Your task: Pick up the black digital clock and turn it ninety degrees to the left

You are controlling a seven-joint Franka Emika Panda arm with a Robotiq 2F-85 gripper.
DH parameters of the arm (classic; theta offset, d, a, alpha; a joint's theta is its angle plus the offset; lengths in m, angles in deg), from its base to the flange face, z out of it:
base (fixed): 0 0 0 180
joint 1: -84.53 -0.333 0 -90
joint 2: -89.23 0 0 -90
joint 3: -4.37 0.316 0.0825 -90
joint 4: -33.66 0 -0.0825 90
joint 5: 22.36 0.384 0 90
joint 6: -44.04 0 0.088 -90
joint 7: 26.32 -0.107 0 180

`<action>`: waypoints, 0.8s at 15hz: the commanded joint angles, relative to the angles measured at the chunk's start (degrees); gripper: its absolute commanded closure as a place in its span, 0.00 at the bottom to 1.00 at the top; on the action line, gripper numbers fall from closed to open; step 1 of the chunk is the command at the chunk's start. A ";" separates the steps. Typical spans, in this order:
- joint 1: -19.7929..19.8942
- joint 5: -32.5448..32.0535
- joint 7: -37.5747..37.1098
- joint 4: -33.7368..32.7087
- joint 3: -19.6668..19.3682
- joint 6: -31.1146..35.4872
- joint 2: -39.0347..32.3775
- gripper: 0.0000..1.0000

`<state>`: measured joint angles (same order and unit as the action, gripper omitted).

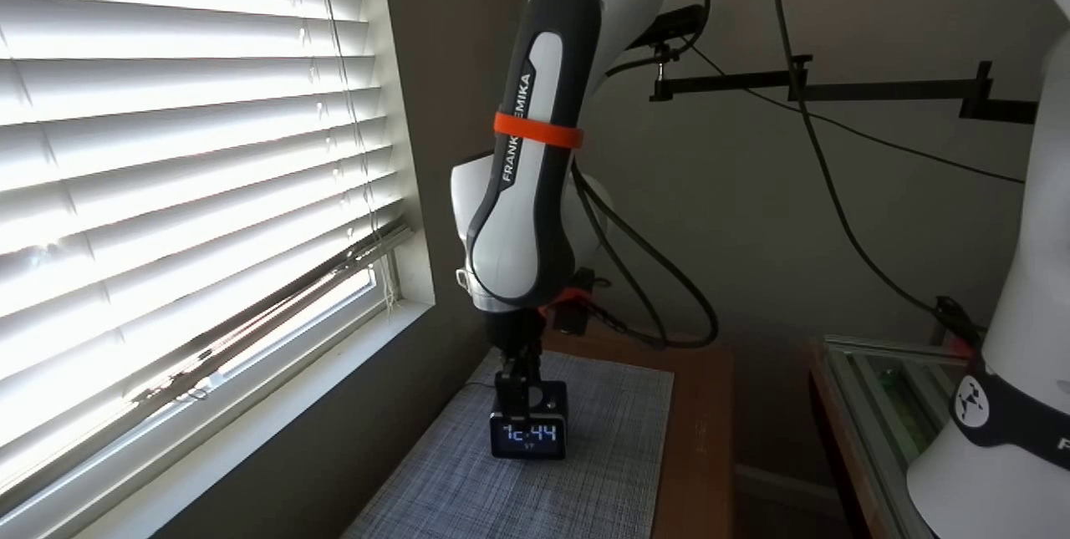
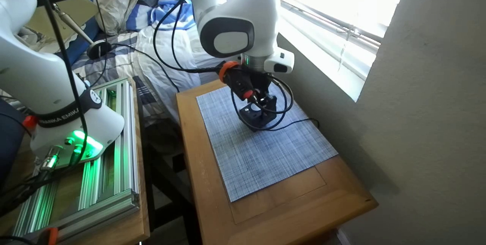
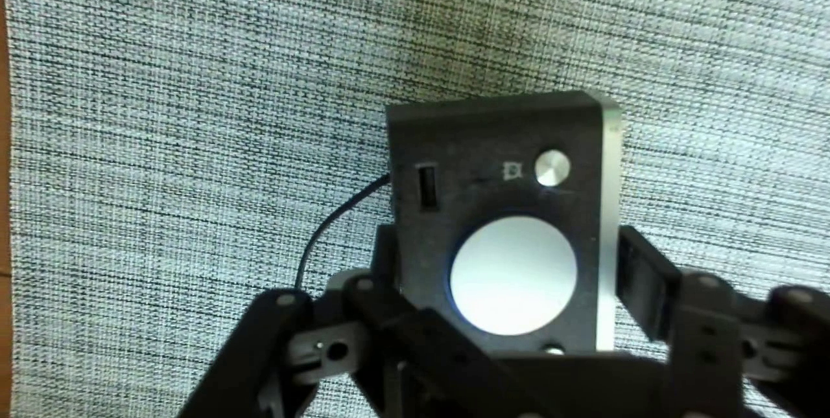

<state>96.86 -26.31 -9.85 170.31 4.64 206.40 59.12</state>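
Note:
The black digital clock [image 1: 543, 439] has a lit bluish display facing the camera in an exterior view. Its dark top with a round knob also shows in an exterior view [image 2: 249, 117], partly behind cables. In the wrist view the clock [image 3: 480, 139] shows its top from above, with a large pale disc, a small knob and a slot. My gripper [image 3: 506, 269] straddles it, one finger at the display side, one at the back. Both fingers look close against the clock; whether they press on it I cannot tell. The clock appears upright on or very near the mat.
A grey woven mat [image 2: 258, 161] lies on a wooden table [image 2: 281, 214]. A thin black cord [image 3: 324, 223] runs from the back of the clock. Arm cables [image 2: 284, 85] loop around the gripper. A wall and window sill [image 1: 292, 414] stand close beside the table.

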 commanded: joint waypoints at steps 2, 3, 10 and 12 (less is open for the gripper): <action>-1.54 0.72 -4.09 -1.28 -1.29 0.66 -1.29 0.45; -1.58 0.85 -4.67 -1.37 -1.33 0.71 -1.41 0.45; -1.82 1.73 -8.94 -0.95 -1.56 1.03 -1.12 0.45; -1.86 1.86 -9.93 -0.77 -1.57 1.21 -0.95 0.45</action>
<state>96.16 -26.22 -18.01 169.58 3.88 206.59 58.10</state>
